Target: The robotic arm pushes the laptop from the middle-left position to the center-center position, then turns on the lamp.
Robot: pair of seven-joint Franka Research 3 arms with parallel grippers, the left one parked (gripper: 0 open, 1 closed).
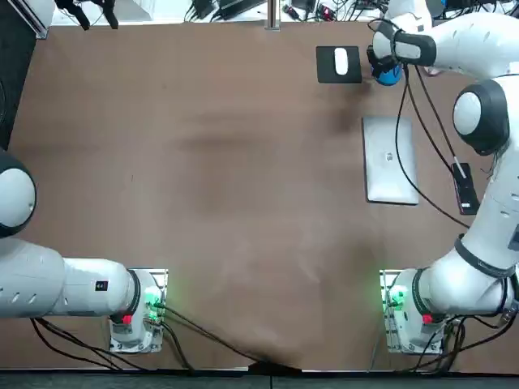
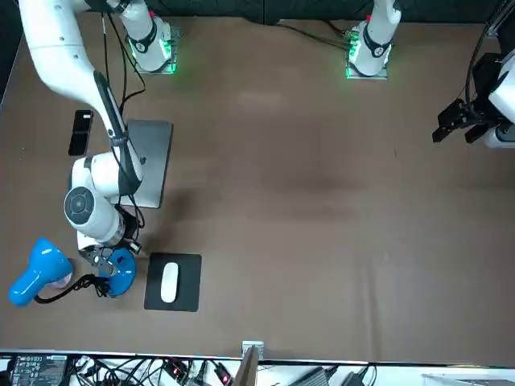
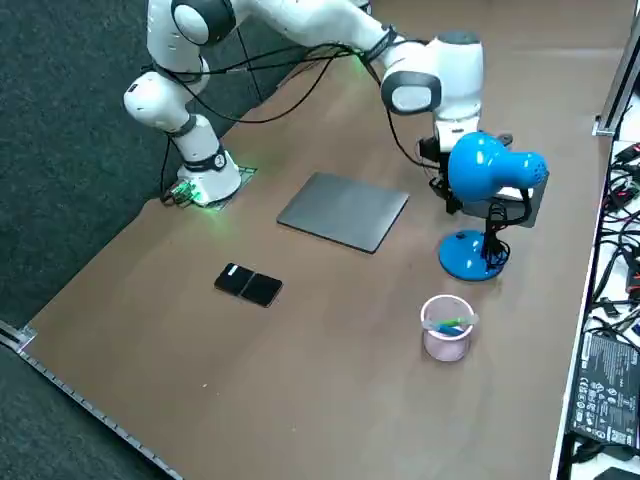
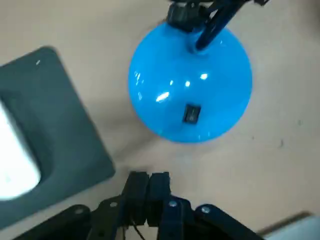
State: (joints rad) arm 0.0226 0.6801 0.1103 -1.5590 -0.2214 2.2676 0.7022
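The closed silver laptop [image 1: 389, 160] [image 2: 149, 161] [image 3: 345, 211] lies flat on the brown table on the working arm's side. Beyond its far end stands the blue lamp, with a round base [image 1: 388, 74] [image 2: 121, 272] [image 3: 470, 255] and a blue head [image 2: 36, 269] [image 3: 485, 165]. The base [image 4: 190, 90] carries a small black switch [image 4: 190, 113]. My right gripper [image 4: 148, 176] [image 2: 109, 256] [image 1: 381, 55] is shut and holds nothing; it hovers just beside the base, on the switch's side. In the right side view the lamp head hides the fingers.
A black mouse pad [image 1: 338, 64] [image 2: 173, 281] [image 4: 50, 130] with a white mouse [image 1: 340, 61] [image 2: 169, 282] lies close beside the lamp base. A black phone [image 1: 465, 186] [image 3: 250, 284] lies near the laptop, and a pink cup [image 3: 446, 327] stands by the lamp.
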